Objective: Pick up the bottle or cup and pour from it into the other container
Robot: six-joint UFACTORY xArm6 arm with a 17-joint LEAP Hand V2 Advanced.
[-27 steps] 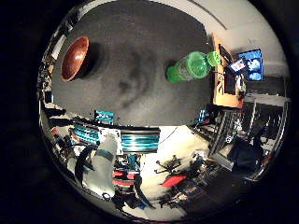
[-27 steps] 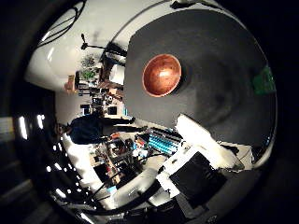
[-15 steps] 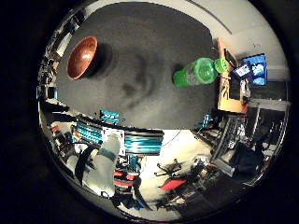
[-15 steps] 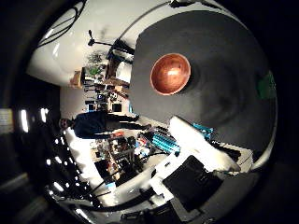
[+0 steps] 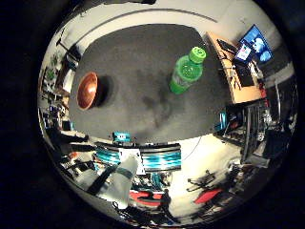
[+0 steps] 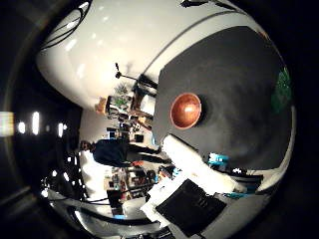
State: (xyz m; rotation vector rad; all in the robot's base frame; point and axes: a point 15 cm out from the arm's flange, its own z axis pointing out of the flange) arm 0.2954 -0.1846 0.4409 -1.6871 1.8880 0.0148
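A dark grey table (image 6: 234, 89) is seen from well above, and a reddish-brown wooden bowl (image 6: 186, 110) is set upright on it. A green bottle (image 6: 281, 90) is glimpsed at about two o'clock from the bowl, well apart from it. White and black parts of the hand (image 6: 192, 191) are seen beside the table's near edge.

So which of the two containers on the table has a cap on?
The green bottle, standing upright with its green cap on. The brown wooden bowl is open-topped.
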